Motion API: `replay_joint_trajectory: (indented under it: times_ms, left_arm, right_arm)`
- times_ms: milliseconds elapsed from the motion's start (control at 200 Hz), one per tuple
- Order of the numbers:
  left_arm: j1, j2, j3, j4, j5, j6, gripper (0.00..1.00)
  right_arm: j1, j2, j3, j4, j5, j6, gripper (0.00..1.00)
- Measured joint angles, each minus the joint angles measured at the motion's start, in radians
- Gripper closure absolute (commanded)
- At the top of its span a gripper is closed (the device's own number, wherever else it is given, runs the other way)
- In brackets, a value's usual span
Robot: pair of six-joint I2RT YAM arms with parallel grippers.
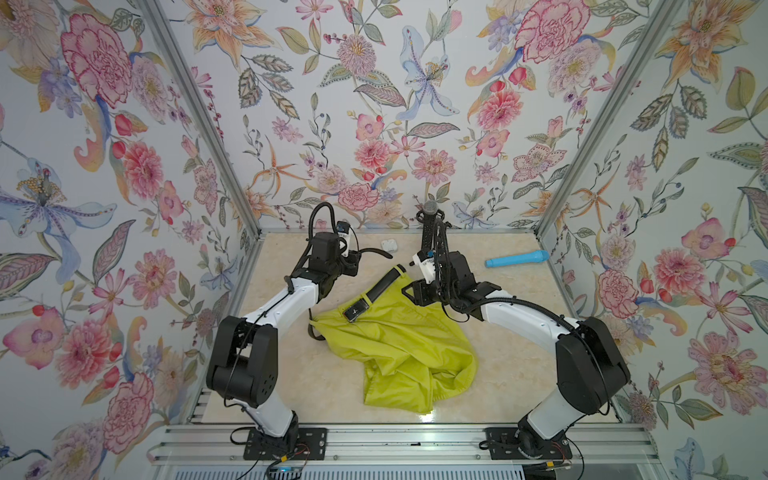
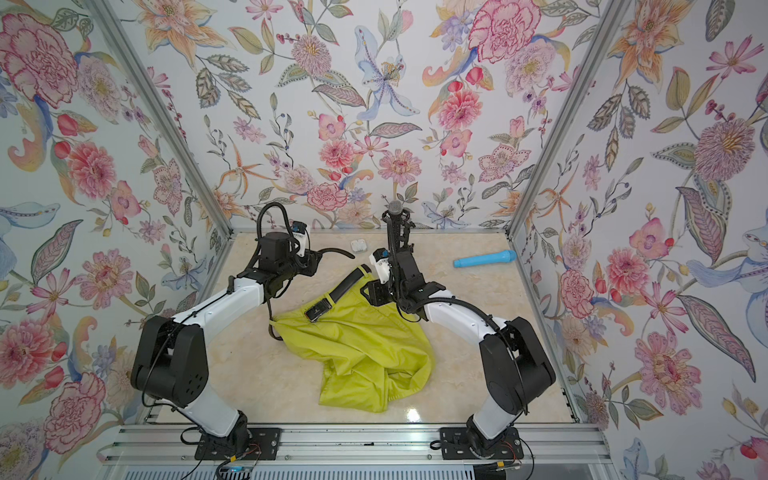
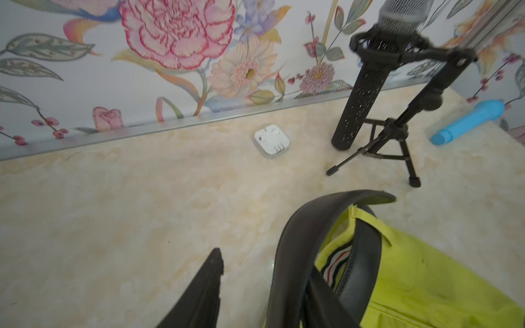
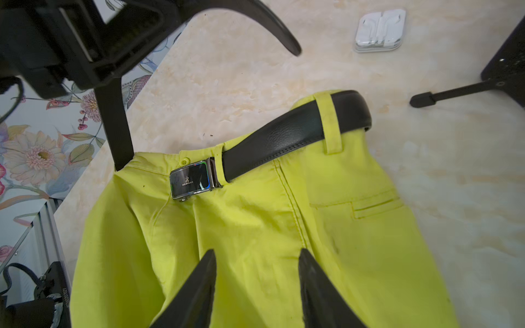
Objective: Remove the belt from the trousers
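On the marble table (image 4: 227, 71), the trousers (image 4: 355, 241) are lying with the belt (image 4: 284, 136) threaded through their loops. We are hovering our right gripper (image 4: 257, 255), parted and empty, above them; our left gripper (image 1: 354, 261), jaws parted, is carrying the belt's tail draped against one finger.

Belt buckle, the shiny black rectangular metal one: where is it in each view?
Top view: black metal buckle near centre, on yellow-green fabric trousers.
Top view: left of centre.
Left wrist: not in it.
Right wrist: left of centre.
Shared landmark: white plastic earphone case.
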Motion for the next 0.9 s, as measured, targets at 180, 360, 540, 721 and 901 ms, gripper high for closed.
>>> replay_joint_trajectory:
  times_ms: [180, 360, 540, 721, 901]
  left_arm:
    - [-0.010, -0.087, -0.181, 0.011, -0.045, 0.058, 0.34]
    - [-0.038, -0.333, -0.319, 0.071, -0.087, 0.157, 0.34]
    - [-0.179, -0.333, -0.291, -0.004, -0.182, 0.259, 0.28]
    - [-0.263, -0.217, -0.235, -0.134, -0.240, 0.306, 0.33]
    - [-0.253, -0.055, -0.186, -0.243, -0.309, 0.311, 0.29]
  right_arm:
    - [0.033, 0.081, -0.009, 0.069, -0.030, -0.012, 0.49]
    - [0.010, 0.113, -0.125, 0.185, -0.079, 0.012, 0.48]
    - [-0.065, 0.154, -0.209, 0.228, -0.116, 0.061, 0.48]
    - [-0.099, 0.178, -0.209, 0.229, -0.119, 0.076, 0.48]
    - [-0.100, 0.187, -0.206, 0.225, -0.117, 0.076, 0.48]
